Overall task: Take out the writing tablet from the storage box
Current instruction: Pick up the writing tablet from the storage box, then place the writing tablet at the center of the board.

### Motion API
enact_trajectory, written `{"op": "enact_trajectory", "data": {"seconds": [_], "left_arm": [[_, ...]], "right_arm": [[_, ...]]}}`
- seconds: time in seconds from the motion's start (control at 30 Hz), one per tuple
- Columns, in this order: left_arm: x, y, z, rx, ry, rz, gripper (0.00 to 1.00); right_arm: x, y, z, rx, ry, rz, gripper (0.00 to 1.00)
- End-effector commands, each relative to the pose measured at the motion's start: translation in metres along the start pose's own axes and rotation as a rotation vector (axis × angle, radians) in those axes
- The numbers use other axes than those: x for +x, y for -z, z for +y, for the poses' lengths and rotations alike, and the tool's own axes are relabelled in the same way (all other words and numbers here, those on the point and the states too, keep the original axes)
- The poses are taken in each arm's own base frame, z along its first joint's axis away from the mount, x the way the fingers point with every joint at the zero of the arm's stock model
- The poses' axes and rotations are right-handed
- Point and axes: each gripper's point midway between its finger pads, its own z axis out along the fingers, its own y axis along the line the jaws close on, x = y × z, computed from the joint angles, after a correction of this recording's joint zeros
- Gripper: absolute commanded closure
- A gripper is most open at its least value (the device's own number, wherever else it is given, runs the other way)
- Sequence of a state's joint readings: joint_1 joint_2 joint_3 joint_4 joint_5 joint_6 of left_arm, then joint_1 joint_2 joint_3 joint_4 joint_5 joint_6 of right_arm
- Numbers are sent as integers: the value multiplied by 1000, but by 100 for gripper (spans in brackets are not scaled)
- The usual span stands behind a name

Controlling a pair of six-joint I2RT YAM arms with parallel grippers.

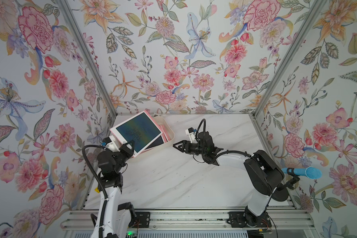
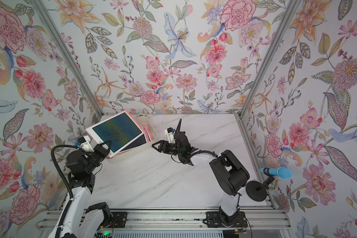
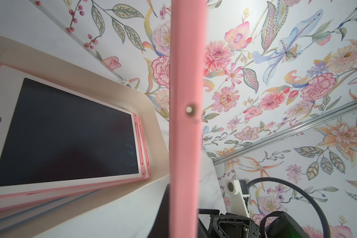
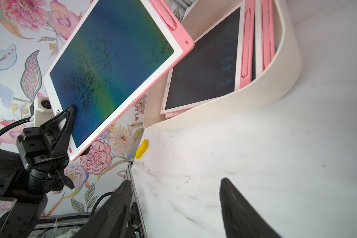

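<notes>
My left gripper (image 1: 132,145) (image 2: 107,145) is shut on a corner of a pink-framed writing tablet (image 1: 138,131) (image 2: 116,131) with a blue-green screen. The tablet is tilted and raised above the cream-white storage box (image 1: 170,134) (image 2: 153,135). In the left wrist view its pink edge (image 3: 186,99) runs straight out from my gripper (image 3: 183,216). More tablets (image 3: 70,131) (image 4: 204,68) lie stacked in the box (image 3: 153,115) (image 4: 276,88). My right gripper (image 1: 174,145) (image 2: 153,145) (image 4: 173,206) is open and holds nothing. It hovers over the marble table just right of the box.
The box sits in the table's back-left corner against the floral walls and an aluminium post (image 1: 87,57). A blue microphone (image 1: 305,172) on a black stand is at the right edge. A small yellow block (image 4: 142,148) is at the table's left edge, and a small card (image 3: 126,83) lies behind the box.
</notes>
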State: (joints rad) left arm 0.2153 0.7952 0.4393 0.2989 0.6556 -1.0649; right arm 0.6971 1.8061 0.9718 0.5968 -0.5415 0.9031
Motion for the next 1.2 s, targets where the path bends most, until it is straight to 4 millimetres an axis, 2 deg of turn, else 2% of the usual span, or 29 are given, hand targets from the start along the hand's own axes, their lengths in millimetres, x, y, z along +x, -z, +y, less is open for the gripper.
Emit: {"op": "enact_trajectory", "data": {"seconds": [0.0,0.2,0.3,0.5,0.77,1.17], "left_arm": [[9,-3,-6,17,6,-9,100],[38,-11,-11,36,14,44,100],[45,-11,-10,39,23,51,100],[42,-5,-14,54,30,23,100],[44,-3,-17,68,45,26,100],[59,-4,-15,81,68,46,100]], "right_arm": [[-9,7,31,-134,-46,-86,36],[5,-2,23,-192,-113,-78,39],[12,-9,14,-177,-143,-69,41],[23,-18,12,-210,-189,-58,42],[27,-29,13,-230,-224,-67,44],[17,-48,14,-251,-249,-95,46]]}}
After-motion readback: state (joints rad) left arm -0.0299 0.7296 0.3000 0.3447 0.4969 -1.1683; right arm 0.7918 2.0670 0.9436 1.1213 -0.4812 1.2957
